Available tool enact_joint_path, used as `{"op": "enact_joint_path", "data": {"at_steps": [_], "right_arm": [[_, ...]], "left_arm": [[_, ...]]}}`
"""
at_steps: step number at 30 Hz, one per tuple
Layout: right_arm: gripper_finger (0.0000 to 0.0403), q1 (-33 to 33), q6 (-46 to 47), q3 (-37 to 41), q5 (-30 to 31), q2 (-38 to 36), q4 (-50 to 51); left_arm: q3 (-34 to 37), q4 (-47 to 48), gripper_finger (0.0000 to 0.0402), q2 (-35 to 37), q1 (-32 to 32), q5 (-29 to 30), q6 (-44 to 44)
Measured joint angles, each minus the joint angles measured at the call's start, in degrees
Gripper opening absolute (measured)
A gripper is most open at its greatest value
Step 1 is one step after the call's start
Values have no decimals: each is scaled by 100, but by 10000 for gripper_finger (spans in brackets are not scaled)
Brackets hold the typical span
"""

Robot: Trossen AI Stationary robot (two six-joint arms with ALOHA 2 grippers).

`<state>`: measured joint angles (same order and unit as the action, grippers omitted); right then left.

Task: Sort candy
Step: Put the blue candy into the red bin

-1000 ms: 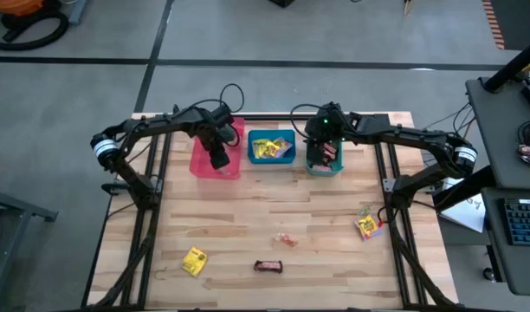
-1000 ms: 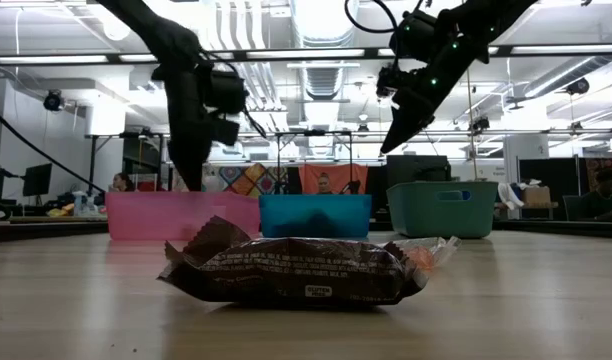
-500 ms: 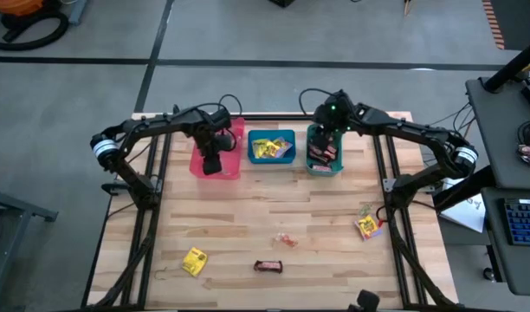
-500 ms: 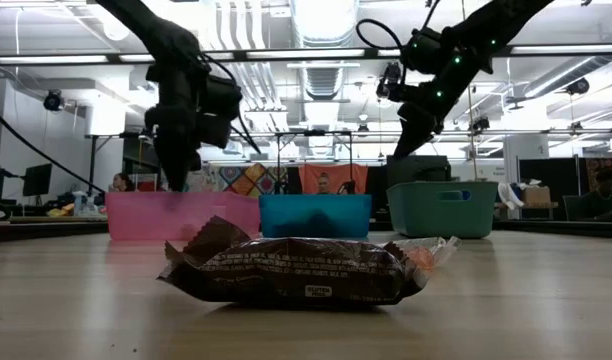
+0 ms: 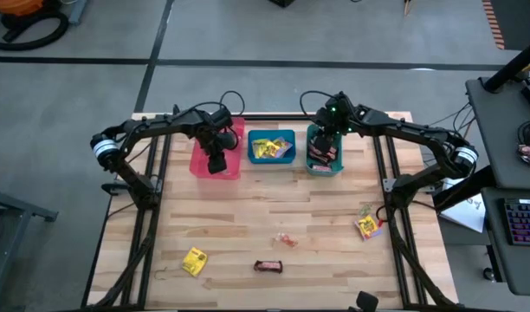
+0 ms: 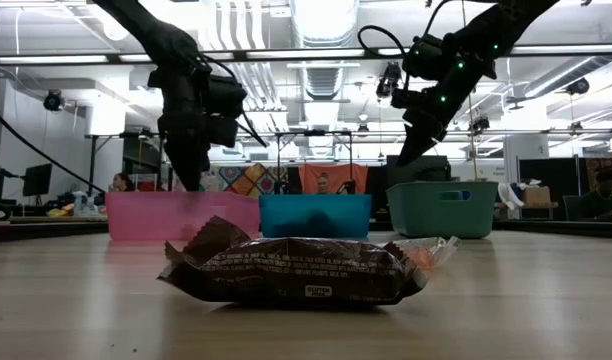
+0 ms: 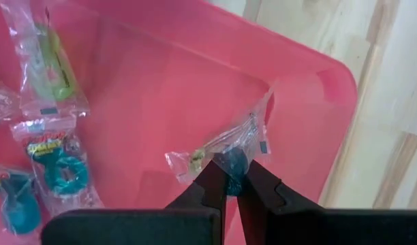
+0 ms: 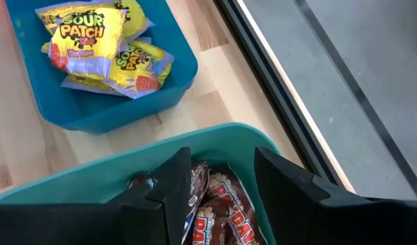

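The blue bin sits in the middle of the row at the far side of the table, so it is the marker here; it holds yellow packets, which shows each bin is for one kind of candy.

To the left of the blue bin is the pink bin; the left gripper hangs over it, pinched tight on a clear-wrapped teal sweet; it holds the sweet above the pink floor, most likely so it can drop it beside the other clear-wrapped pieces that lie there already; the sweet is not yet lying down with them.

To the right of the blue bin is the teal bin; the right gripper is over it with its fingers partly open and nothing between them; dark brown-red bars lie inside, right under the gap, so this arm looks done with a drop.

Nearer the front of the table, well apart from the blue bin, some candy is not sorted; from left to right there is a yellow packet, a brown bar, a small pink sweet, and another yellow packet by the right edge; each will need to go to its own matching bin.
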<state>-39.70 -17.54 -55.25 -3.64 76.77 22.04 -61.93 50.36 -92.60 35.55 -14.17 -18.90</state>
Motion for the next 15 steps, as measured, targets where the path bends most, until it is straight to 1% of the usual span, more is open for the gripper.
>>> {"op": "enact_joint_path", "data": {"at_steps": [6, 9, 12, 15], "right_arm": [[156, 0, 15, 44, 1, 2, 0], [159, 0, 22, 44, 1, 2, 2], [160, 0, 42, 44, 1, 2, 2], [157, 0, 16, 44, 1, 2, 2]], "left_arm": [[100, -86, 2, 0, -28, -66, 14], [100, 83, 2, 0, -92, -190, 111], [138, 287, 2, 0, -129, -182, 247], [251, 137, 2, 0, -125, -50, 307]]}}
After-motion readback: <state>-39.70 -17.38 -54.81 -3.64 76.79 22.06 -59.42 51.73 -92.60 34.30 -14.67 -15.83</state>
